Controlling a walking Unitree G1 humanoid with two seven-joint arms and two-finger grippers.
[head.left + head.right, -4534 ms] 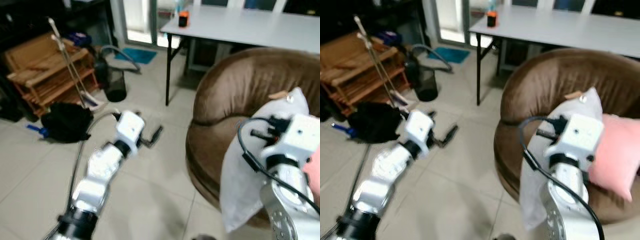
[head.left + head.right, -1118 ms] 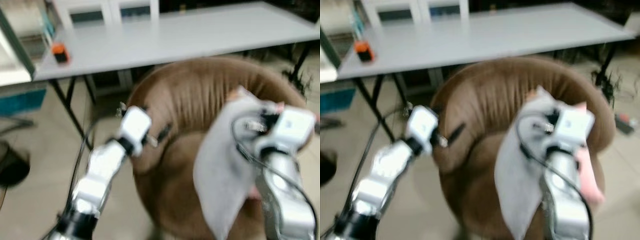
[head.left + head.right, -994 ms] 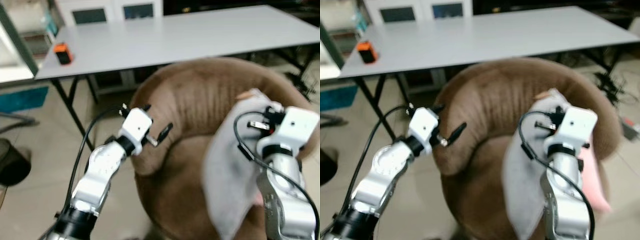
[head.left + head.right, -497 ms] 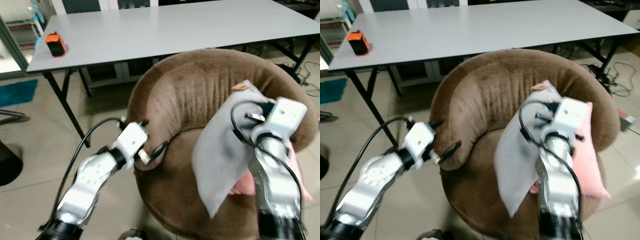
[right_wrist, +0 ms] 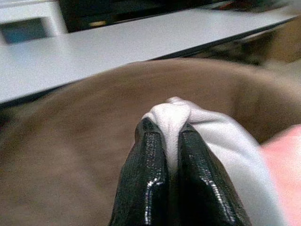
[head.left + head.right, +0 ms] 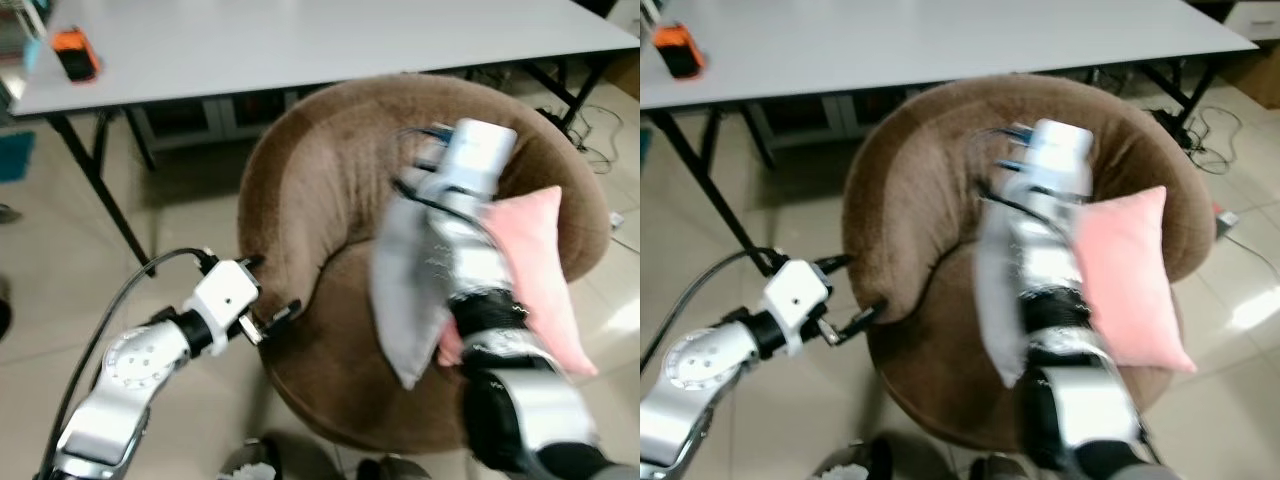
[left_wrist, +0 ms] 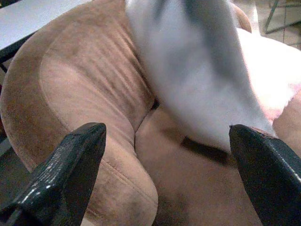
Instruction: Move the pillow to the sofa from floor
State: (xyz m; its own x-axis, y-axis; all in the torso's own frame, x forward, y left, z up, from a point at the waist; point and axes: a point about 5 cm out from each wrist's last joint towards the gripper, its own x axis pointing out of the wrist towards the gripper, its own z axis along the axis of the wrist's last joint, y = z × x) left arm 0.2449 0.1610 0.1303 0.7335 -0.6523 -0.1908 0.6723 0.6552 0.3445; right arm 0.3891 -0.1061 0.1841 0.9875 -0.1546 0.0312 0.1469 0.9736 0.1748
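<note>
My right gripper (image 5: 170, 155) is pinching a corner of the grey pillow (image 6: 405, 290), which hangs above the sofa (image 6: 330, 190) seat. I think only lowering and release remain. Left gripper (image 7: 164, 155) is spread wide, empty

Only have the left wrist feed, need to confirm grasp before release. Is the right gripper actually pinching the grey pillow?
Observer: Yes. In the right wrist view the right gripper is shut on a fold of the grey pillow.
Operator: Where does it hang?
Observer: Over the seat of the brown sofa, its lower corner down near the cushion.
Operator: What's the pale thing behind it?
Observer: A pink pillow leaning against the sofa's backrest, on the robot's right.
Operator: Left arm clear?
Observer: The left gripper is open, beside the sofa's front left edge, holding nothing.
</note>
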